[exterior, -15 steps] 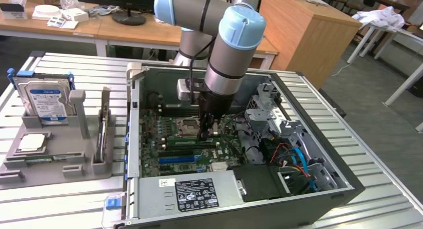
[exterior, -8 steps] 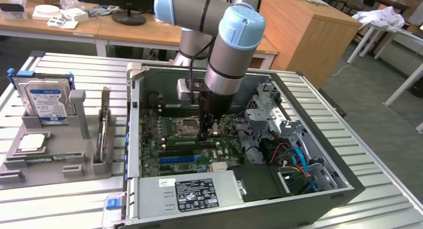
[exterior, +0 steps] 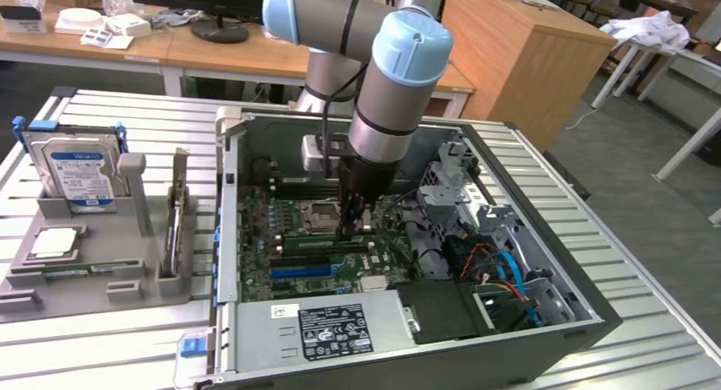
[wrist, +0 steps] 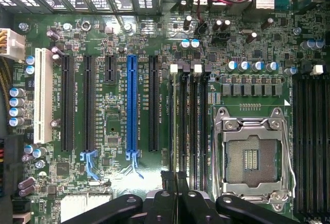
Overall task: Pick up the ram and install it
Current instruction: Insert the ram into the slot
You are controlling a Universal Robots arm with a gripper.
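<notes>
**Ram at the memory slot, tool closed over the motherboard: pick-up done**

Step in hand, my read: installing the ram in its slot. Another ram [exterior: 54, 272] stick lies at the near end of the grey tray [exterior: 107, 238] on the counter [exterior: 113, 348], at the exterior view's left. It sits just beside the square silver CPU [exterior: 56, 242], with the hard drive [exterior: 77, 166] standing behind.

The tool [exterior: 355, 228] is at the ram to be installed, down inside the open PC case [exterior: 541, 179]. It hangs low over the memory slots [exterior: 327, 248] next to the empty CPU socket [exterior: 321, 213].

In the wrist view the tool [wrist: 177, 182] has its fingers pressed together, lined up along one of the memory slots [wrist: 188, 121]. The thin ram stick sits in that pinch.

What the install calls for, as I judge it:
- fingers kept shut until the stick is seated
- the tool lined up with the stick's long axis
- a pinch across its thin faces, square enough that it goes into a slot without tilting

Ram look: long, narrow, thin green board, darker patches along it, roughly slot length. It looks rigid but thin, so it should be handled by the flats. Finer detail is too small to tell.
</notes>
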